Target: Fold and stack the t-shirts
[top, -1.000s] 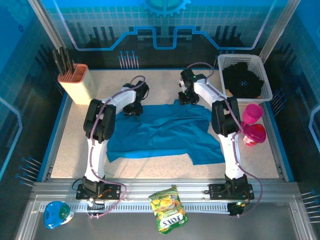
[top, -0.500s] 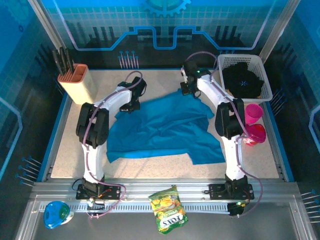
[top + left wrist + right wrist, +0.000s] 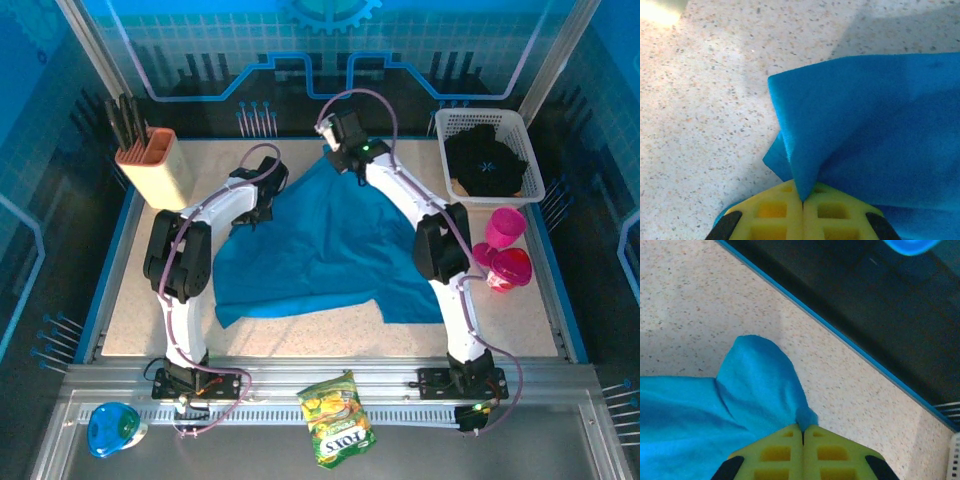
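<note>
So both arms are reaching out over the speckled table (image 3: 130,300), each with a bit of the teal-blue t-shirt (image 3: 330,250) in its pincer. In the left wrist view the left gripper (image 3: 802,200) has its yellow jaws pressed tight together with a fold of the shirt's edge pinched between them, and the cloth fans out up and to the right from there. The tabletop shows underneath, so that corner looks lifted a little.

Same deal on the other side. The right gripper (image 3: 803,429) is clamped closed on a rounded bit of the same fabric, near the table's blue far border. From the top camera that end of the shirt rises to a peak at the right gripper, at the far middle of the table. The left gripper holds the far-left edge lower down. The rest of the shirt lies rumpled across the middle of the table, between the two arms.

The black t-shirt (image 3: 485,160) is bunched up in the white basket (image 3: 530,150) at the far right corner, with a small pale mark showing on it. Two pink cups (image 3: 505,228) sit just in front of the basket, by the right arm. There's a knife block (image 3: 150,165) at the far left, and a yellow-green snack bag (image 3: 337,418) on the metal rail (image 3: 560,380) near the arm bases.
</note>
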Tool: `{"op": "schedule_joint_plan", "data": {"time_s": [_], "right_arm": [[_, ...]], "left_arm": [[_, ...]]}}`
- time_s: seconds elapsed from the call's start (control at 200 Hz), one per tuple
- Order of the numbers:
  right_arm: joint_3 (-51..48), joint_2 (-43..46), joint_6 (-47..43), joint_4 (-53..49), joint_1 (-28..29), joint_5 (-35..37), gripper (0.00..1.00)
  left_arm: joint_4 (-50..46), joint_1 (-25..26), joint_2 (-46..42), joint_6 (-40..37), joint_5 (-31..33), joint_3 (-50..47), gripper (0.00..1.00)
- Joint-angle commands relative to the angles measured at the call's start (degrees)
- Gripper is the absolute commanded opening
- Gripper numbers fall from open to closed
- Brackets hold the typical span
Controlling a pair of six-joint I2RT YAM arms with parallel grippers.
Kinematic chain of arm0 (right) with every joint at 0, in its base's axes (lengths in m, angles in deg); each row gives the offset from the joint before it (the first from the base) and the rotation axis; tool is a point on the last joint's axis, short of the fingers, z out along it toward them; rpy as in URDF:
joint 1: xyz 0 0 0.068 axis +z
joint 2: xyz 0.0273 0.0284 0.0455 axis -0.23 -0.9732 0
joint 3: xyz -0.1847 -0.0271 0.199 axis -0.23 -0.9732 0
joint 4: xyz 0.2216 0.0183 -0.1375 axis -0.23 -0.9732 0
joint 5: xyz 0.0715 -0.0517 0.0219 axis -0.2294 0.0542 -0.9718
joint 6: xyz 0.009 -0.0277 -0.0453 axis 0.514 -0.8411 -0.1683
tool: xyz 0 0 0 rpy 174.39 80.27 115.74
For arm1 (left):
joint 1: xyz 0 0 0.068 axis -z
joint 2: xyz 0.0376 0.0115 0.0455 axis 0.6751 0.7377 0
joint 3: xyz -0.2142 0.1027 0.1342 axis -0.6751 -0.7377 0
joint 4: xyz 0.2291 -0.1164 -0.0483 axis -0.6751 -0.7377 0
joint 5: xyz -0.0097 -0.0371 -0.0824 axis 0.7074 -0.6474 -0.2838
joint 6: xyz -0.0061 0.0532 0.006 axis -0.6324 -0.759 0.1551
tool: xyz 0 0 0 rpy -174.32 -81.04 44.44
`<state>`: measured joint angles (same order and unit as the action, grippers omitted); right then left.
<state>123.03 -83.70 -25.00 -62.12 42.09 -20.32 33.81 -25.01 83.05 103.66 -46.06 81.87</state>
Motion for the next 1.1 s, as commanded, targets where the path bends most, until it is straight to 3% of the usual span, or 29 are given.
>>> {"op": "schedule_joint_plan", "data": {"time_s": [0.0,0.065,0.105,0.24,0.4,0.44,0.545,0.59,0.656,0.876,1.091], "right_arm": [[4.5,-4.0,-0.7,1.2,0.6,3.8,0.31],[7.3,-5.0,3.7,-3.7,0.4,3.5,0.59],[8.1,-4.7,6.7,-6.5,0.0,3.4,0.66],[1.6,3.3,17.4,-12.4,-2.1,2.0,0.68],[-21.8,19.8,26.2,-10.8,-4.7,1.1,0.64],[-26.9,22.8,28.2,-11.2,-5.6,0.1,0.63],[-38.6,29.3,30.5,-11.5,-8.2,-3.3,0.61],[-43.0,30.8,30.9,-11.5,-9.1,-4.2,0.6],[-47.3,32.4,31.1,-11.7,-10.4,-4.9,0.57],[-53.7,31.0,32.7,-10.8,-14.4,-8.7,0.48],[-52.1,24.8,34.3,-10.2,-15.2,-9.8,0.42]], "left_arm": [[-2.8,-0.8,-2.3,2.6,4.4,0.3,0.0],[-3.2,-0.8,-2.4,2.8,4.9,0.3,0.0],[-3.3,-0.8,-2.7,2.8,5.1,0.0,0.0],[-3.4,-0.8,-4.6,2.9,6.5,-1.3,0.0],[-4.0,-0.8,-7.0,2.0,7.8,-1.8,0.01],[-4.0,-0.7,-7.4,1.5,7.5,-1.6,0.14],[-3.6,0.9,-9.4,0.1,7.9,-0.9,0.7],[-4.0,2.1,-10.4,-0.5,8.2,-0.1,0.82],[-5.8,4.2,-11.7,-0.7,8.7,1.8,0.92],[-12.9,16.6,-12.7,0.1,6.3,8.5,0.97],[-11.7,30.4,-4.5,3.4,-5.7,10.2,0.9]]}}
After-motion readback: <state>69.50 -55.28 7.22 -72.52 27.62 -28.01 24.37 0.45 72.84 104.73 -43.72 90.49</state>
